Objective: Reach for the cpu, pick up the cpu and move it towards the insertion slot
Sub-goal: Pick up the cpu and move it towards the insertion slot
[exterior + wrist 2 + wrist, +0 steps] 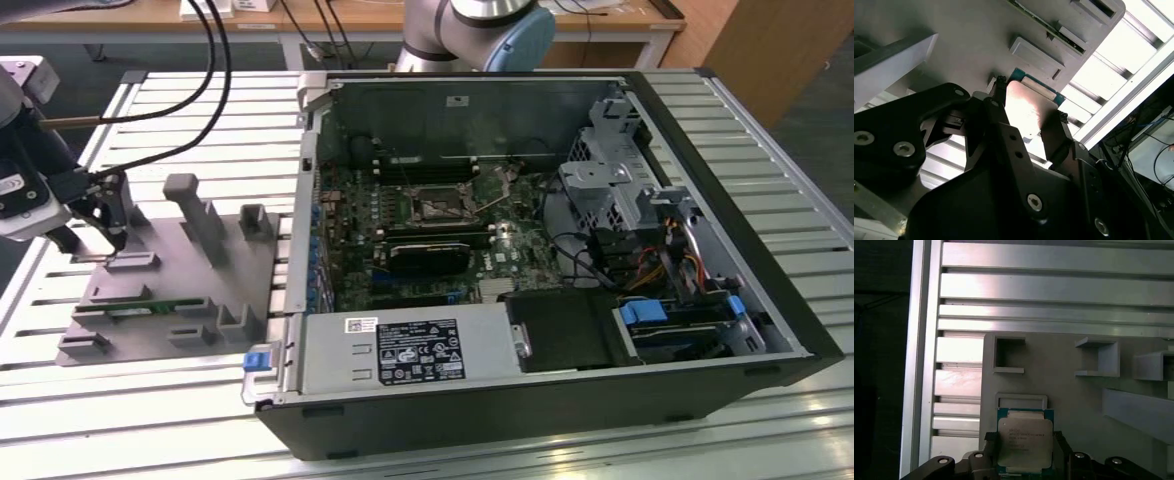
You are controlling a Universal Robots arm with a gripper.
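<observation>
Cpu [1024, 442] is held above the grey tray [1074, 405], well apart from the slot [437, 205]. Gripper [1030, 100] is down over it, fingers [998, 107] clamped at opposite edges. The step in hand looks like the lift and move; holding on calls for an even squeeze. Print on the chip is too faint to read.
</observation>
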